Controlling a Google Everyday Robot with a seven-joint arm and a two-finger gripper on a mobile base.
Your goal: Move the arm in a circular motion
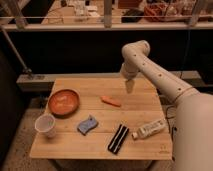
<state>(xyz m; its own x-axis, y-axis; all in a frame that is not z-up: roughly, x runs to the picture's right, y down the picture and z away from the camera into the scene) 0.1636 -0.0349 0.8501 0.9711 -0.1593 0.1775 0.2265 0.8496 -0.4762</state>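
we see the big white tube-segment arm [159, 75] reaching in from 4 o'clock, elbow up near 1 o'clock. its tan tapered gripper [129, 86] hangs over the far edge of the light wooden bench [95, 142], just beyond the small orange carrot-like piece [111, 101]. can't tell how the jaws stand. orange round bowl [63, 102] at 9 o'clock, white paper cup [45, 125] at 8.

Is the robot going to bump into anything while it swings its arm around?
Maybe. The arm ends in a claw hanging over the far side of the wooden table. If the circle dips low, the tip might knock the orange carrot just below it. A wider sweep could reach the orange bowl or tip the white cup. A bigger loop backward might hit the dark counter wall behind.
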